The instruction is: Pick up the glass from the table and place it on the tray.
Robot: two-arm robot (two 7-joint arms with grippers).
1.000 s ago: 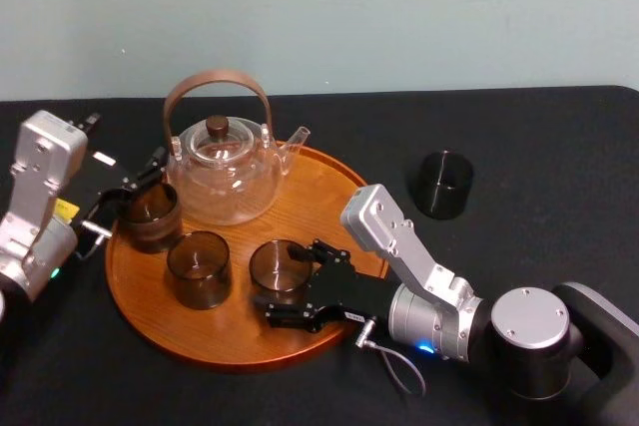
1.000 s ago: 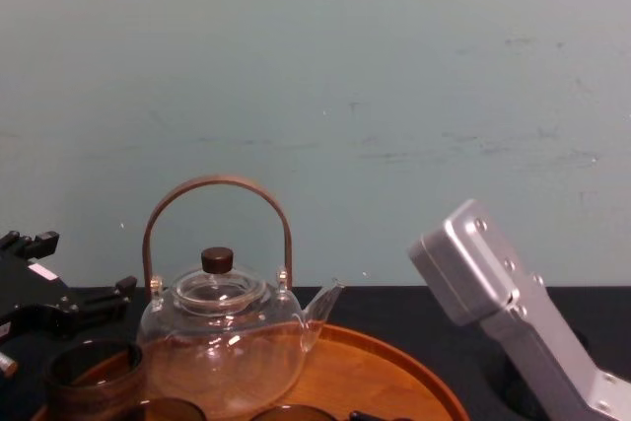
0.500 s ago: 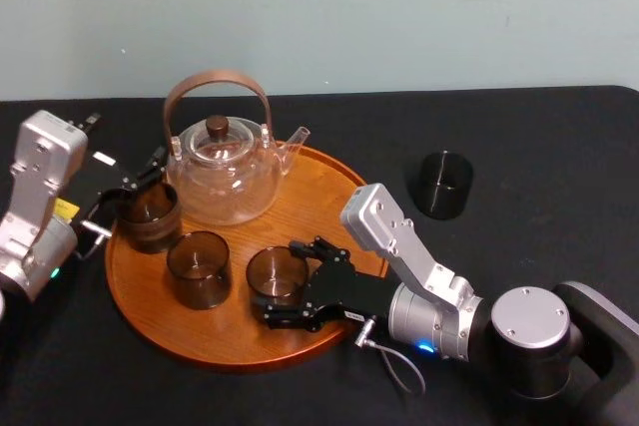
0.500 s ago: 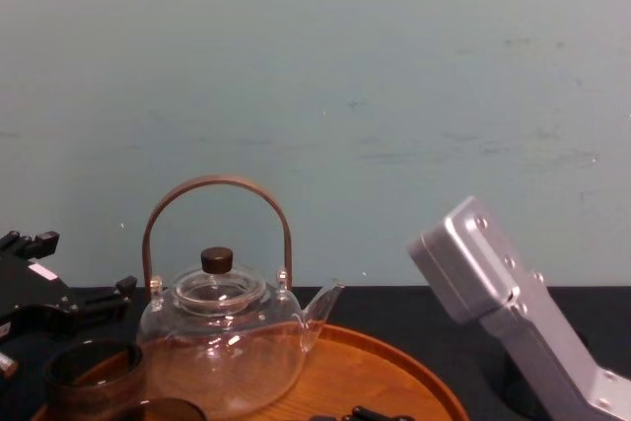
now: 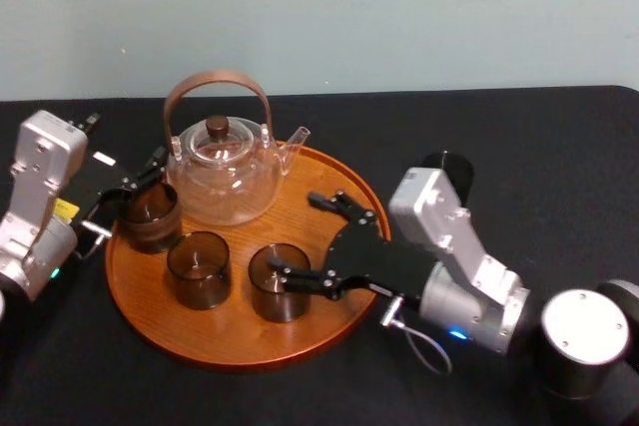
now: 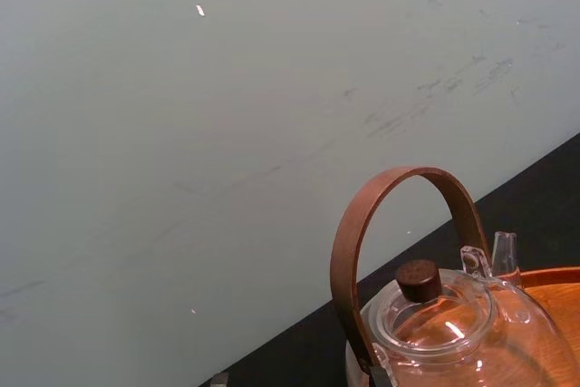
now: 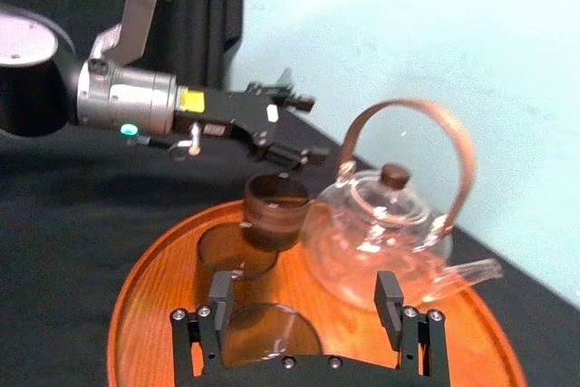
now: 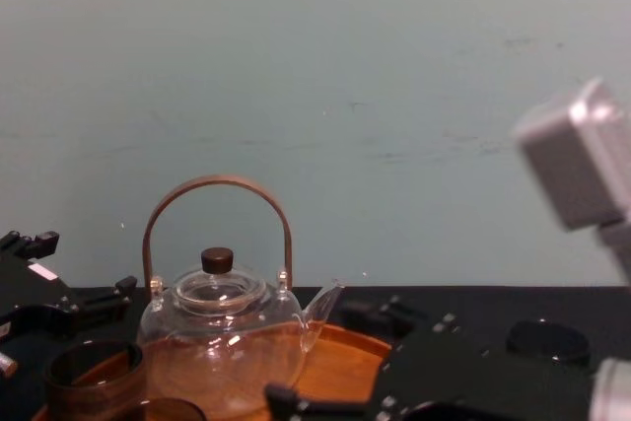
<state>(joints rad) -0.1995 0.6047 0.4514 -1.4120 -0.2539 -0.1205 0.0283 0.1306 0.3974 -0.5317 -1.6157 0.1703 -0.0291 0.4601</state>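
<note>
Now, right end effector (image 5: 292, 232) open over grained round tray (image 5: 321, 175) beside smoky glass (image 5: 277, 283), left end effector (image 5: 135, 179) idle

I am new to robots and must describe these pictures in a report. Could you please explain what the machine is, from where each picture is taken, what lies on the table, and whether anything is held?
This is a robot with two arms, each ending in a gripper, a claw with two fingers. One picture looks down from its head, one looks forward from its chest, and two come from cameras on its wrists.

On the table, covered in black cloth, lies a round wooden tray. On the tray stand a glass teapot and three brown glasses. The right gripper is open, close to the near glass. The left gripper is open by the left glass. The middle glass stands between them. A dark glass stands on the cloth, off the tray. Nothing is held.
</note>
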